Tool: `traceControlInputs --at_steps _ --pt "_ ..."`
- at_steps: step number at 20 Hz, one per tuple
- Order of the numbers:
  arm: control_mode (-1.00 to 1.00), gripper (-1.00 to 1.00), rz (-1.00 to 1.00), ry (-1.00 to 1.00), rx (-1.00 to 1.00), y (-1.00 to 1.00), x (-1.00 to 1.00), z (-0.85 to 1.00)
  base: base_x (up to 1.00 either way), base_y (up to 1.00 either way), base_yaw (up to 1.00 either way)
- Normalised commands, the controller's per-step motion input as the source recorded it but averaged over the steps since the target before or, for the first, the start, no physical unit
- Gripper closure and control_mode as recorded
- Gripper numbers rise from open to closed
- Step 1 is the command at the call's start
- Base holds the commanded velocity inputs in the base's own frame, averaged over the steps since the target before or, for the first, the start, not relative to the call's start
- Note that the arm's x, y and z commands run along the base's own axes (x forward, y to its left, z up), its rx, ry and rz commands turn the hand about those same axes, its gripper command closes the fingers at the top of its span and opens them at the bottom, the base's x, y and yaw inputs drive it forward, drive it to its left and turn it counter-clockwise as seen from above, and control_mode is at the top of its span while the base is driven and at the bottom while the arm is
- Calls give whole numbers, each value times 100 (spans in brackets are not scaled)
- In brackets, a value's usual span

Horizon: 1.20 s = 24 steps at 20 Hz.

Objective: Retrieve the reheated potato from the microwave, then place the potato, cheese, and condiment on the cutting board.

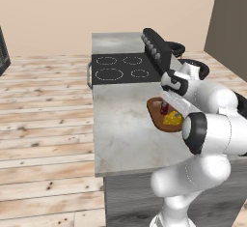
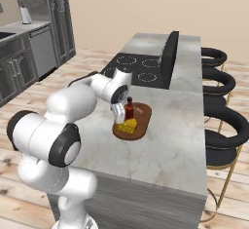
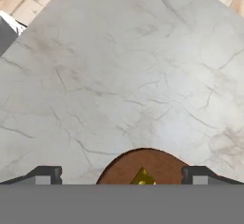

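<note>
The white robot arm is reaching over the grey marbled stone counter (image 2: 165,140), with its end effector (image 3: 121,174) hanging just above the flat, rounded reddish-brown wooden cutting board (image 2: 142,121). In the hand view the two dark fingertips (image 3: 47,173) are standing wide apart at the lower corners, with nothing between them; the curved edge of the board and a speck of yellow are showing between them against the bare counter.

The board is lying near the middle of the counter, a little toward the black stovetop (image 1: 120,68) that is set into the counter's far end. On the board, the small dark red condiment bottle with a black cap (image 2: 129,108) is standing upright, and the small bright yellow cheese wedge (image 2: 127,125) is lying just beside it, on the side nearer the robot. In the left base view the bottle (image 1: 164,107) and the cheese (image 1: 172,119) are peeking out past the arm's forearm, which is covering part of the board (image 1: 155,111).

Black bar stools (image 2: 220,82) are lining the counter's right edge.
</note>
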Motion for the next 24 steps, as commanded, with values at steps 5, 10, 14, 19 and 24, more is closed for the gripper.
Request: traceControlInputs --at_steps 5,10,14,19,24 --pt "-100 -100 -14 0 -5 4 -54 24 0 0 0" --pt "-100 -100 -38 0 -1 0 -55 15 0 0 0" --pt "-100 -100 -51 8 0 0 -48 9 0 0 0" --pt "-100 -100 -54 15 0 0 -44 10 0 0 0" --pt "-100 -100 -59 17 0 0 -40 10 0 0 0"
